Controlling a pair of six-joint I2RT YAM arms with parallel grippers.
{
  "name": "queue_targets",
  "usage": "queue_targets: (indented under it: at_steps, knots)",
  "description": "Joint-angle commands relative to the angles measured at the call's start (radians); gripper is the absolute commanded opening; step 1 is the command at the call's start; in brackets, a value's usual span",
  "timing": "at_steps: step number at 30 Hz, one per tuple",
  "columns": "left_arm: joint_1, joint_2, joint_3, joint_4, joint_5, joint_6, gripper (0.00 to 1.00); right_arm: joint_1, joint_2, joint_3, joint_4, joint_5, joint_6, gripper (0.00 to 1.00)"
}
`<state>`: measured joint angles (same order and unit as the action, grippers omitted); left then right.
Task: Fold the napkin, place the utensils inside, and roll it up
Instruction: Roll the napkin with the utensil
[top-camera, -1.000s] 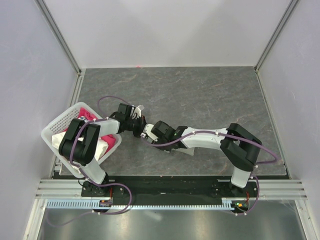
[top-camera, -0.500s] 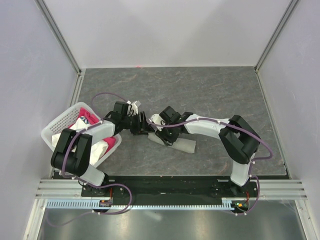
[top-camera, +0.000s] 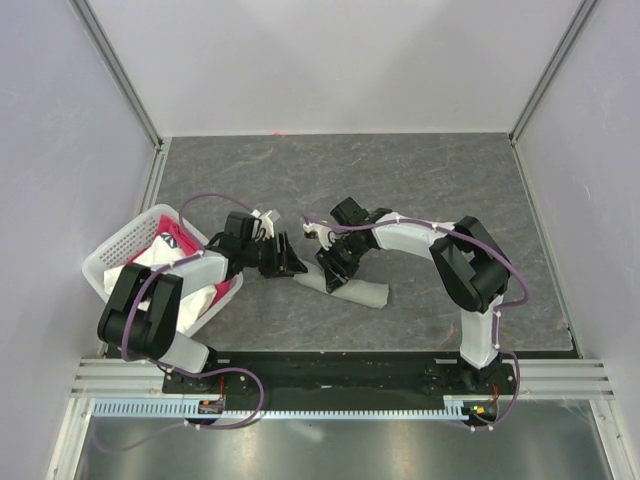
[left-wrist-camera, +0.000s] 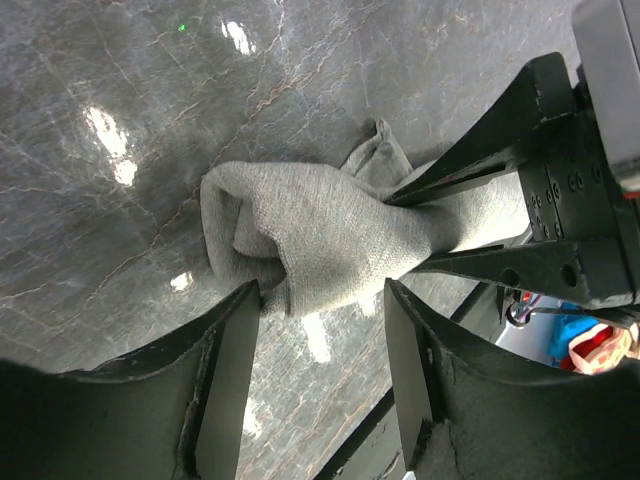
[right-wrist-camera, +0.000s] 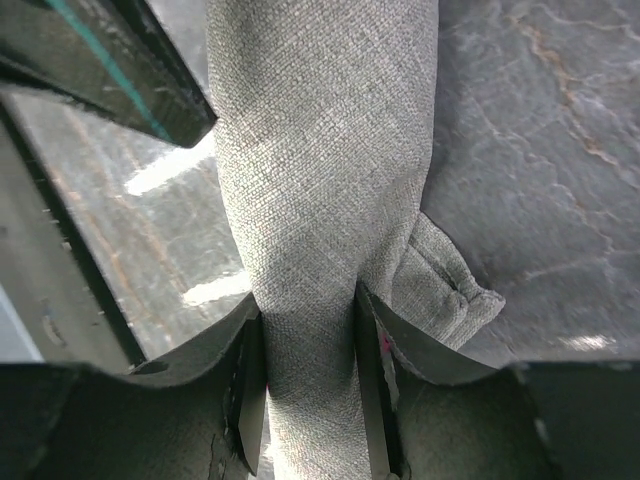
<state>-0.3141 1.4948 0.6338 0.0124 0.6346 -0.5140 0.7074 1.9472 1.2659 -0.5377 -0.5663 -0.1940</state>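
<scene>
The grey-green napkin (top-camera: 350, 291) lies on the table as a tight roll. Its near end (left-wrist-camera: 300, 235) shows just ahead of my left gripper (left-wrist-camera: 320, 292), which is open, fingertips either side of that end and not clamping it. My right gripper (right-wrist-camera: 305, 330) is shut on the roll (right-wrist-camera: 320, 180) around its middle, both pads pressed into the cloth. From above, the left gripper (top-camera: 289, 262) sits at the roll's left end, and the right gripper (top-camera: 335, 270) is right beside it on the roll. The utensils are hidden.
A white mesh basket (top-camera: 108, 258) stands at the table's left edge, holding a pink cloth (top-camera: 176, 233) and a white cloth (top-camera: 205, 296). The left arm reaches out past it. The two grippers are very close together. Walls enclose the table on three sides.
The left gripper has opened and let go of the napkin's end. The right gripper has swung round onto the roll and shut on it. The roll now shows from above.
</scene>
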Motion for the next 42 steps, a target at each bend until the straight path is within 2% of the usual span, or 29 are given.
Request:
queue_targets:
  at_steps: [1,7,10,13,14,16,17,18,21,23,24,27,32,33,36,42]
  knots:
    - [0.004,-0.019,-0.009,0.060,0.033,0.017,0.57,-0.009,0.068,-0.002,-0.064,-0.093,-0.004,0.44]
    - [0.004,0.002,-0.011,0.066,0.033,0.015,0.51,-0.031,0.108,0.026,-0.091,-0.144,-0.018,0.45]
    - [0.004,0.024,-0.009,0.074,0.040,0.015,0.43,-0.036,0.127,0.035,-0.099,-0.155,-0.024,0.44]
    - [0.004,0.033,-0.006,0.077,0.042,0.012,0.26,-0.042,0.142,0.043,-0.099,-0.164,-0.025,0.45]
    - [0.003,0.038,-0.005,0.077,0.040,0.014,0.17,-0.043,0.142,0.046,-0.099,-0.162,-0.024,0.45]
    - [0.003,0.045,0.004,0.070,0.040,0.011,0.10,-0.045,0.136,0.055,-0.096,-0.129,-0.013,0.46]
    - [0.004,0.050,0.010,0.066,0.040,0.011,0.04,-0.045,0.130,0.058,-0.097,-0.112,-0.012,0.48]
    - [0.003,0.054,0.021,0.054,0.039,0.006,0.02,-0.043,0.122,0.061,-0.094,-0.097,-0.002,0.54]
    - [0.004,0.074,0.050,0.022,0.033,0.002,0.02,-0.045,0.062,0.061,-0.064,-0.001,0.027,0.61]
    - [0.003,0.090,0.066,0.002,0.031,0.000,0.02,-0.043,-0.002,0.047,-0.039,0.072,0.045,0.69]
    - [0.003,0.102,0.079,-0.005,0.031,-0.001,0.02,-0.042,-0.026,0.040,-0.007,0.101,0.050,0.76]
    - [0.004,0.125,0.102,-0.031,0.039,-0.007,0.02,-0.014,-0.128,-0.014,0.063,0.192,0.064,0.86]
    - [0.003,0.165,0.132,-0.043,0.071,-0.012,0.02,0.084,-0.254,-0.121,0.119,0.422,0.039,0.91]
    - [0.003,0.173,0.132,-0.042,0.074,-0.014,0.02,0.133,-0.275,-0.143,0.130,0.510,0.033,0.91]
    - [0.004,0.179,0.136,-0.045,0.079,-0.015,0.02,0.199,-0.283,-0.158,0.148,0.598,0.024,0.92]
    - [0.004,0.180,0.144,-0.043,0.080,-0.020,0.02,0.239,-0.206,-0.146,0.151,0.671,0.018,0.91]
